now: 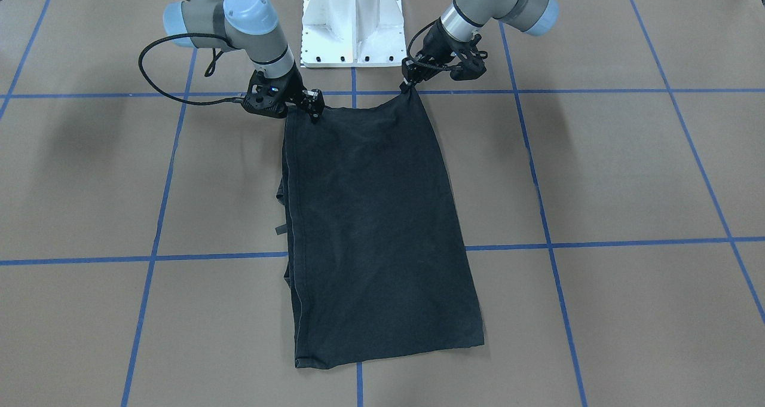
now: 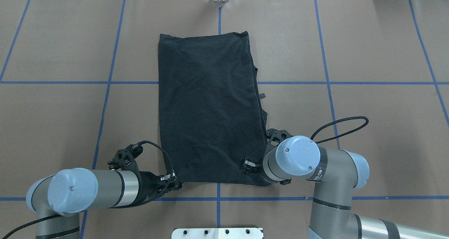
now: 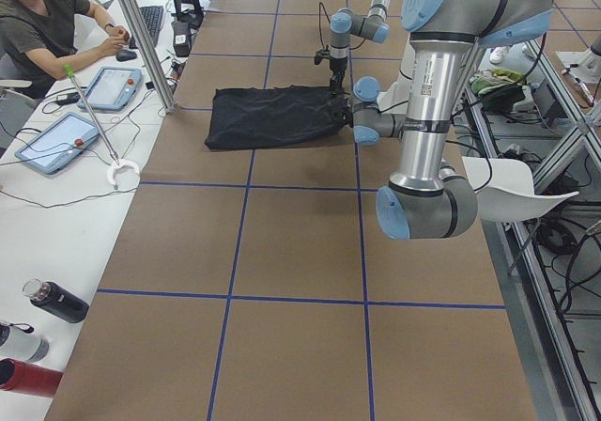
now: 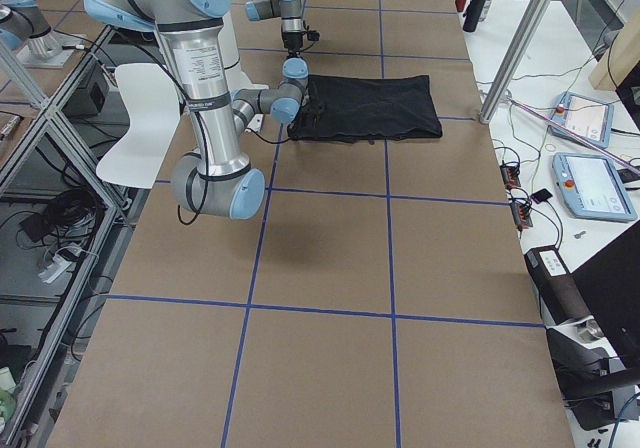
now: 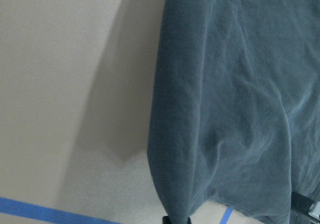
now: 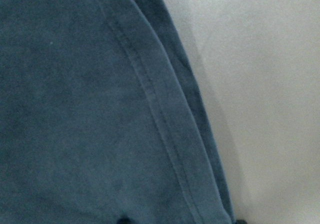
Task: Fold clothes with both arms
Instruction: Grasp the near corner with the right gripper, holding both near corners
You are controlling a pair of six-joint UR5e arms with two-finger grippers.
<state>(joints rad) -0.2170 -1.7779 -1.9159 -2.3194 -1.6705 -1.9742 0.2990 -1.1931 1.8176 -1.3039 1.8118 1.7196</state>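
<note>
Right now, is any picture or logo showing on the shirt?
No, seen from above the shirt shows only plain black cloth, folded into a long rectangle.

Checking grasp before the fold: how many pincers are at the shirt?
2. The left pincer pinches one robot-side corner of the black cotton T-shirt, lifting it; the right pincer is at the other robot-side corner, grip unclear.

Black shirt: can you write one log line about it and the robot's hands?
task: fold clothes | T-shirt: folded lengthwise on table | left gripper: pinching robot-side corner | right gripper: closing on other robot-side corner
</note>
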